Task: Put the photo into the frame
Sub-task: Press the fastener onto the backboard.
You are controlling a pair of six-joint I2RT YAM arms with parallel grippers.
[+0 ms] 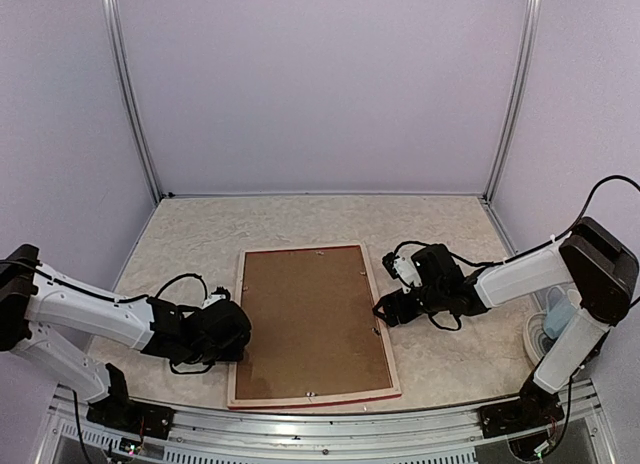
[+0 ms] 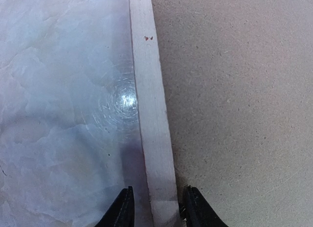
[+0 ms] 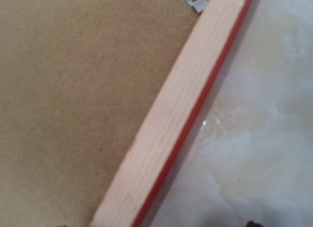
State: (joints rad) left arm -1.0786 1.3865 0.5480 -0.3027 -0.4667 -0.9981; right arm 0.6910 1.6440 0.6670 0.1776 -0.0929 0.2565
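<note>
Top view: frame (image 1: 320,398) flat on table (image 1: 200,234), back up, brown board (image 1: 310,319) inside frame. Left gripper (image 1: 232,334) at frame's left rail, right gripper (image 1: 385,309) at frame's right rail.
Left wrist: fingers (image 2: 122,210) straddle frame rail, jaws open, gap on outer side.
Right wrist: frame rail diagonal, red edge outward, metal clip (image 3: 194,0) by rail on board. Fingertips barely showing, wide apart, gripping nothing.

One frame (image 3: 171,129) lies on one table (image 1: 200,234), and one brown backing board (image 1: 312,319) sits inside it. There are two grippers, the left gripper (image 1: 240,336) and the right gripper (image 1: 385,312), each with two fingers (image 2: 122,210). One metal clip (image 3: 194,0) shows in the right wrist view.
</note>
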